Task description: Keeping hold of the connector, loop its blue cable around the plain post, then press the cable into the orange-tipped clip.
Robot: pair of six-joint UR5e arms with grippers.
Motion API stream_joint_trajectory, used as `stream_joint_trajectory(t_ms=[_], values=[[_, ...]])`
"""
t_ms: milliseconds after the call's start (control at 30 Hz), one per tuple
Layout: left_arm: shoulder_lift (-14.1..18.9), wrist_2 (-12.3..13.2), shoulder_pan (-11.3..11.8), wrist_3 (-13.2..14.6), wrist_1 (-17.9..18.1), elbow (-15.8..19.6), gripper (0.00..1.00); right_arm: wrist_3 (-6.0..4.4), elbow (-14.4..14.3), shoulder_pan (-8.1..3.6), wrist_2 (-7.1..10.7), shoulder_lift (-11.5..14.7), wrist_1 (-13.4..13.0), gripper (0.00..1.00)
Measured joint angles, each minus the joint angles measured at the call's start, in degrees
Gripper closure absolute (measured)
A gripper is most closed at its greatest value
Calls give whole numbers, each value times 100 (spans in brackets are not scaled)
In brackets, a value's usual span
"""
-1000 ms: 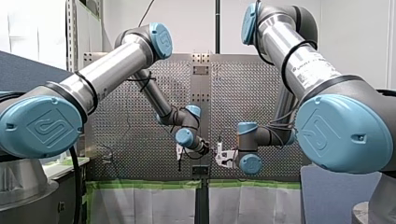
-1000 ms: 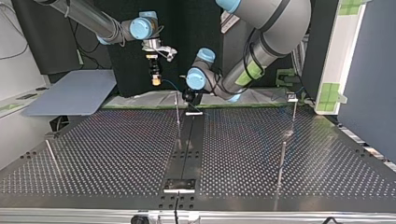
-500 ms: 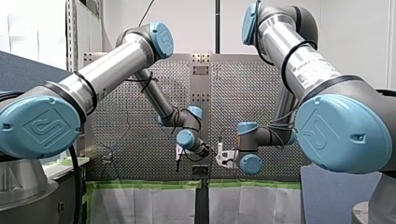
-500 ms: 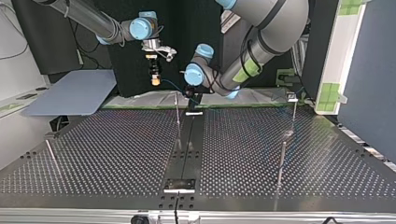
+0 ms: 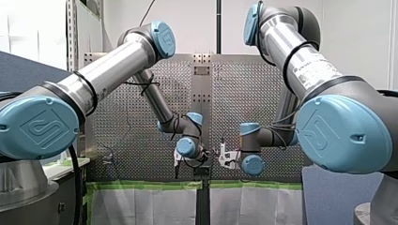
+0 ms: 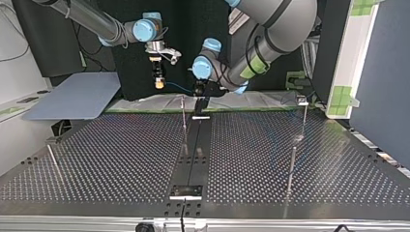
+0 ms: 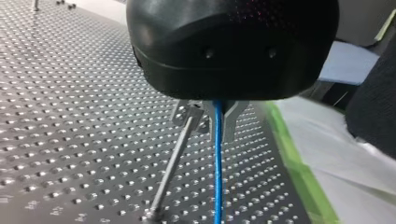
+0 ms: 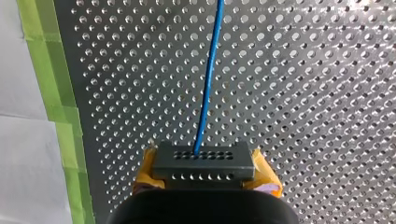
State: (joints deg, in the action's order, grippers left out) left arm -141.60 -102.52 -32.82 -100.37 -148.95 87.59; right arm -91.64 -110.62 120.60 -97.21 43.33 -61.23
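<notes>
Lower and closer to the post than a second ago, the left gripper carries the blue cable pinched between its metal fingers. The post stands just beside them, not yet wrapped. Across the gap, the right gripper clamps the dark connector between yellow pads. Too wide a swing could tighten the cable and drag it from the connector, or lift it over the post's top.

Place: a robotics lab is indicated;
Bench: a perforated metal table is edged with green tape;
Machines: the left arm and the right arm are stationed at it
</notes>
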Motion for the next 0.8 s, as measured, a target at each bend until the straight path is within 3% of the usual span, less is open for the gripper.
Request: stream_joint_trajectory(t_ms=[133,333,567,800], values=[[-1,-132,-28,-65,224,0,98,-33,50,-18,24,-127,-46,100],[-68,-354,-47,-107,514,-2,98,-70,300,-65,34,-418,91,100],[-378,-375,-15,-146,719,-160,98,-68,629,-150,43,-484,405,100],[-438,-266,25,-343,759,-382,98,-65,878,-216,55,-492,558,100]])
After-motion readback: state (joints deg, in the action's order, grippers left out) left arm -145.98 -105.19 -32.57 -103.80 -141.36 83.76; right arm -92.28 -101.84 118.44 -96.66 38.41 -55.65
